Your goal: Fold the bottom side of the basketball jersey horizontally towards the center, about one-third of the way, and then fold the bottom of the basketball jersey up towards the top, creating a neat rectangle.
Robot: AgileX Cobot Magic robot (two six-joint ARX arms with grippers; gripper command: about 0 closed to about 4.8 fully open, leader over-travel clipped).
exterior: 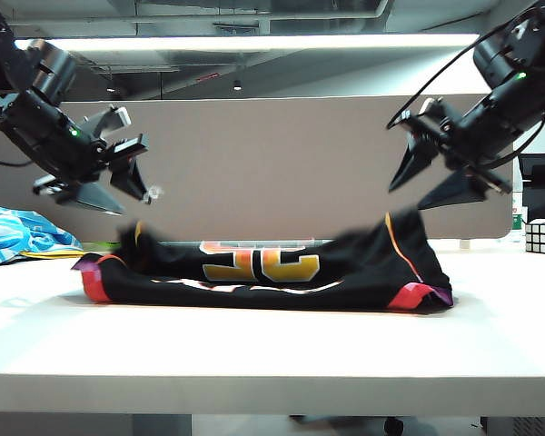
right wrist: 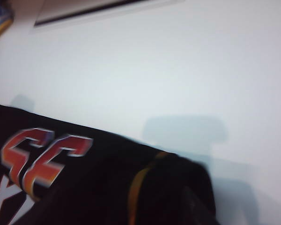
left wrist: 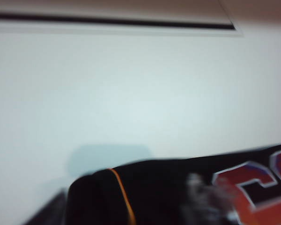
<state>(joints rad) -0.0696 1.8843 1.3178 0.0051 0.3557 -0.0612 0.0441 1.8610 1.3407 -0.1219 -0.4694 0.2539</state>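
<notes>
Here the jersey (exterior: 272, 268) lies folded mid-table, its number up. Both grippers hang above its ends with jaws spread and empty, left gripper (exterior: 118, 186) over the left end, right gripper (exterior: 440, 177) over the right, likely freeing the cloth to settle.

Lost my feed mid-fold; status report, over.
Left claw and right claw open, raised above the jersey's ends. Basketball jersey bunched on table. Nothing in the way.

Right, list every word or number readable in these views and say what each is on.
"35": orange-to-yellow digits on the black basketball jersey, seen upside down in the exterior view.
White-outlined lettering beside the digits: too blurred and cut off to read.
Rubik's cube: no text.
Nothing else legible.
</notes>
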